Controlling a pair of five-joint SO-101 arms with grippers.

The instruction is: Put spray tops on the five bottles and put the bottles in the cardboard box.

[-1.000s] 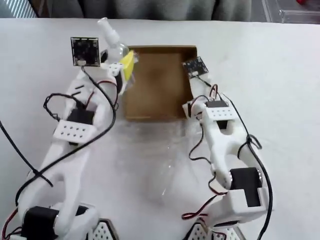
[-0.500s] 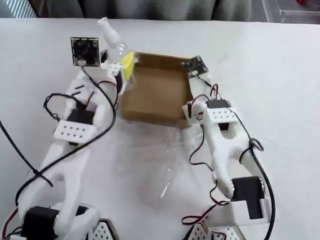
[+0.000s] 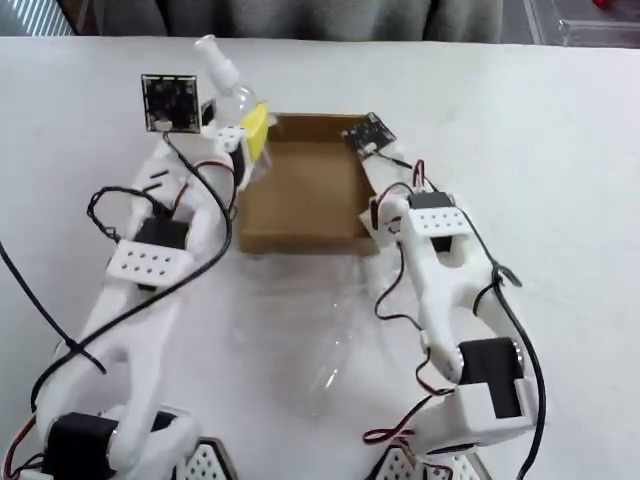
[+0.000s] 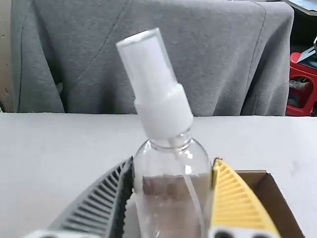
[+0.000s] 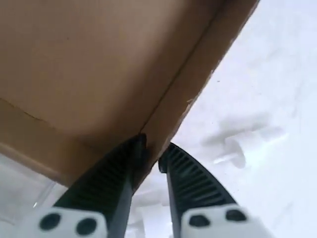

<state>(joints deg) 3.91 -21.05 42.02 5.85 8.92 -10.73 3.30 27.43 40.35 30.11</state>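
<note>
Clamping the clear bottle (image 4: 168,198) across its shoulder, your left gripper (image 4: 172,171) had its grey and yellow fingers pressed against either side of the body, just under the white spray top (image 4: 156,84), which sat fully on the neck. You held the bottle off the table (image 3: 540,130), beside the far corner of the cardboard box (image 3: 300,190) on the left arm's side. It leaned away from the box and was not yet inside it.

Your right gripper (image 5: 151,153) had its jaws pinched together on the box's right wall (image 5: 198,74), one finger inside and one outside, close to a corner.

The bottle looked light, thin-walled and smooth. A hard squeeze could dent it, and a loose one could let it slide between the ribbed pads. The body was the right place to take it. The spray top was a poor handle, likely to turn or pull free.

The box looked stiff but light, apt to skate on the tabletop, so your pinch on its wall was what would keep it from shifting
</note>
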